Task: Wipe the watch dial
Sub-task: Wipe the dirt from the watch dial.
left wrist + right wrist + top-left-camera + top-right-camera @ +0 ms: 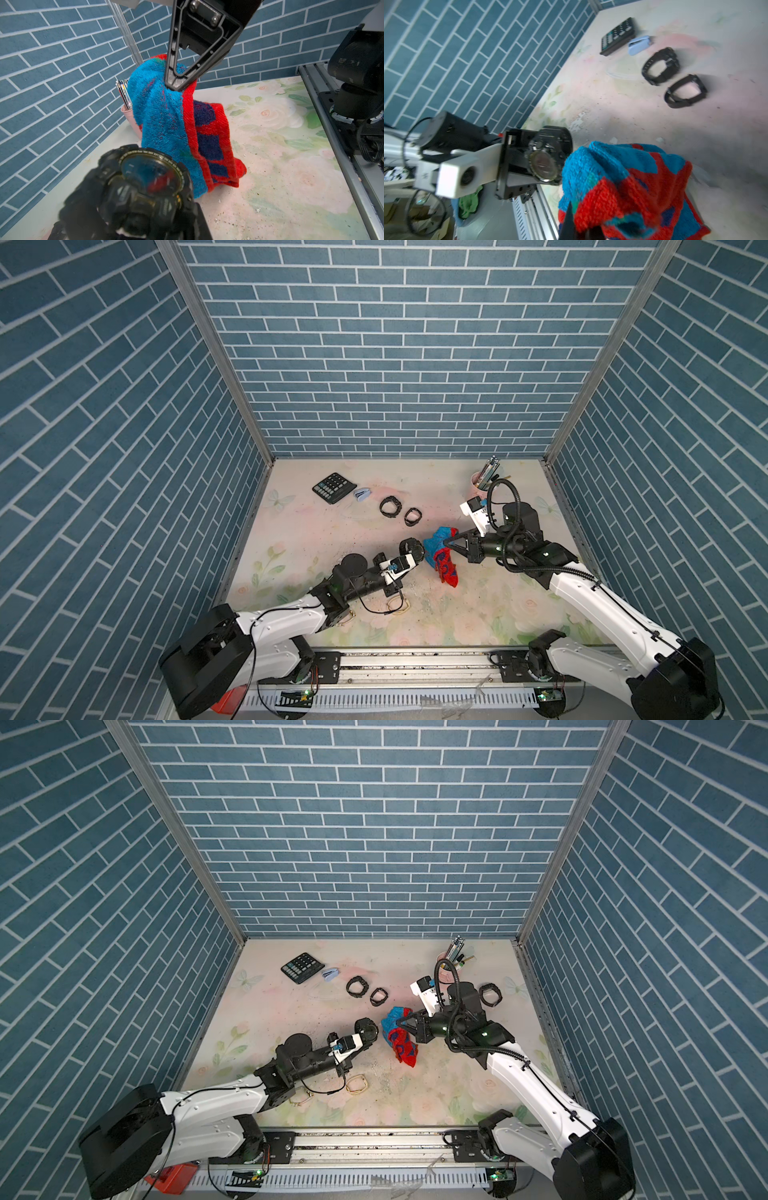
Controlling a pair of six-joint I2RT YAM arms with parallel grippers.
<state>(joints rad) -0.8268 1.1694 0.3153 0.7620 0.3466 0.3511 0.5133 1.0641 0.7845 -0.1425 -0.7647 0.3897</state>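
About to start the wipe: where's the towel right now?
In both top views the towel is gripped in the shut right pincer, just right of the watch held by the left pincer.

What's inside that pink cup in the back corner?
Pens and pencils stand in the pink cup, tips above its rim. Anything lower inside is hidden by the cup's wall; in the left wrist view the cloth covers most of it.

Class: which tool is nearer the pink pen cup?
Right. The right tool, shut on the cloth, sits in front of the pen cup; the left tool, gripping the watch, is farther toward the left.
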